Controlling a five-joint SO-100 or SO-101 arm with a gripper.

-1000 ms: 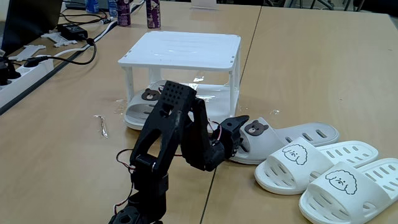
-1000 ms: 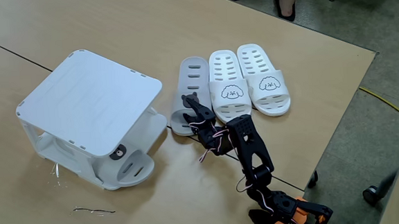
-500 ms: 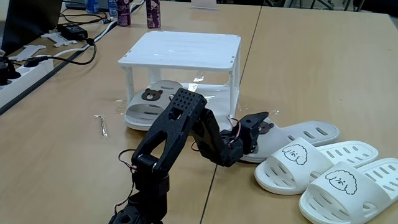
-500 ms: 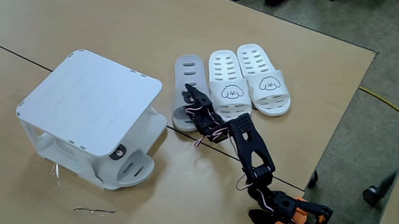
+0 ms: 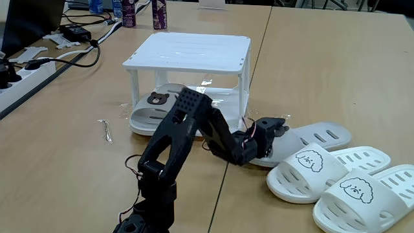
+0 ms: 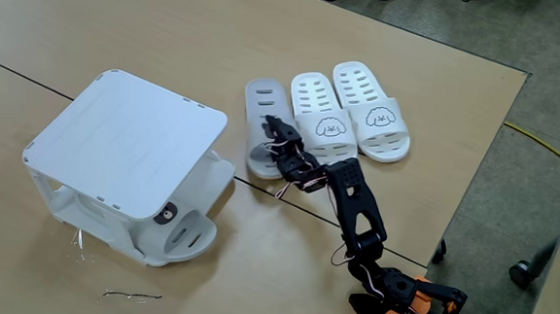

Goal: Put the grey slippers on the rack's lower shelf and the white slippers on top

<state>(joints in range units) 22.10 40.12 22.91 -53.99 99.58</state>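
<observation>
**Gripper on the loose grey slipper beside the rack**

Fixed view from low at the table's near edge: the black arm (image 5: 194,126) reaches low to the right, and its gripper (image 5: 275,124) sits on the strap end of a grey slipper (image 5: 310,139) lying flat on the table (image 5: 323,58). Whether the jaws grip the strap or merely rest on it cannot be told. The other grey slipper (image 5: 152,107) lies on the lower shelf (image 5: 223,97) of the white rack (image 5: 191,52), its bear face towards the camera. Two white slippers (image 5: 343,178) lie side by side near the table's right edge, touching the loose grey one.

Fixed view from above: the rack (image 6: 128,147) stands towards the table's left, with a grey slipper (image 6: 182,233) poking out of its lower tier. The gripper (image 6: 277,138) lies over the loose grey slipper (image 6: 262,104), just beside the rack. The white slippers (image 6: 345,109) sit next to it, heels towards the far edge.
</observation>
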